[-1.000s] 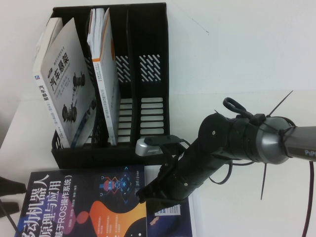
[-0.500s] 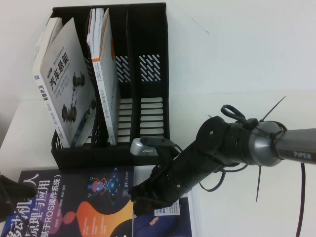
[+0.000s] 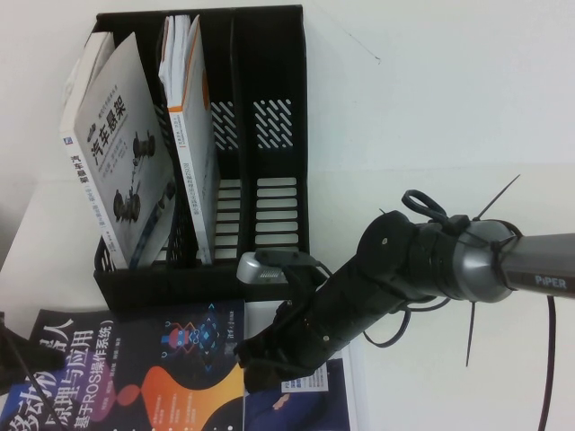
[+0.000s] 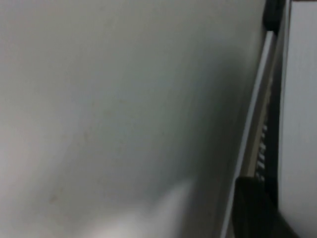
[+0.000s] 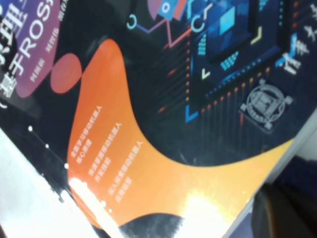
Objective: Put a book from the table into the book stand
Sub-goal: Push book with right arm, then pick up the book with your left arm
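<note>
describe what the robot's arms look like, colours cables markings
The right arm is black and silver-grey with white "PiPER" lettering, black cables and zip ties. Its black hand sits by the book. The left hand is a dark sliver at the table's left edge.

Two shelved books (one grey)

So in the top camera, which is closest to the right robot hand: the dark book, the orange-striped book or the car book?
From the right gripper:
1. Dark book, on the table right under it.
2. Orange-striped book, in the stand's second slot.
3. Car book, leftmost slot.
</note>
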Robot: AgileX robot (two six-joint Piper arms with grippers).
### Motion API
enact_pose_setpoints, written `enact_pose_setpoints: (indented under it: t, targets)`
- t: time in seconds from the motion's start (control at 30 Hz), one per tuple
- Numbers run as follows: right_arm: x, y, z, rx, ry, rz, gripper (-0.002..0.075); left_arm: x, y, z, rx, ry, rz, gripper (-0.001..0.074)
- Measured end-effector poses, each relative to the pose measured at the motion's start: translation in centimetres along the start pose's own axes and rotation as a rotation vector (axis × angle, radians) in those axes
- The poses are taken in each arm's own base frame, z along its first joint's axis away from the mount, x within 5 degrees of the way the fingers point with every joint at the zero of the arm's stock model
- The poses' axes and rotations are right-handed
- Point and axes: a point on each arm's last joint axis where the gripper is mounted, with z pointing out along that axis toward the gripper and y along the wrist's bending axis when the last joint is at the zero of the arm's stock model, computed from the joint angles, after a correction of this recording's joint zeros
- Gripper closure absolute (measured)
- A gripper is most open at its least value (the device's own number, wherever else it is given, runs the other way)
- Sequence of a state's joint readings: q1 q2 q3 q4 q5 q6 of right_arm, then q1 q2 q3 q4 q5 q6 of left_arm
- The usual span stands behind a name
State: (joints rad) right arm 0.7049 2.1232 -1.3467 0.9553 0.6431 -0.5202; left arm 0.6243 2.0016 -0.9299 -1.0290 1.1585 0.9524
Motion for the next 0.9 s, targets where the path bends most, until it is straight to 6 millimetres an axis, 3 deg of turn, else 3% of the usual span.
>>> enact_pose_setpoints:
  t: [0.13, 0.3, 0.53, 0.7, 0.9]
  targets:
    - [0.1, -0.1, 0.0, 0.008, 0.009, -0.011, 0.0727, -0.4, -0.6, -0.6, -0.031, 0.025, -0.049, 0.0605]
    - [0.1, -0.2, -0.2, 0.007, 0.024, -0.011, 0.0727, -0.6, -3.0, -2.7, -0.119, 0.013, -0.028, 0.0606]
    - [0.1, -1.2, -1.4, 0.027, 0.071, -0.004, 0.0727, 0.9, -9.9, -7.8, -0.255, -0.133, 0.133, 0.0614]
    - [0.2, -1.2, -3.9, 0.114, 0.098, -0.075, 0.0727, 3.3, -15.2, -11.1, -0.328, -0.256, 0.257, 0.0615]
    - [-0.1, 1.5, -8.3, 0.142, 0.016, -0.167, 0.0727, 6.5, -19.6, -13.5, -0.37, -0.381, 0.336, 0.0617]
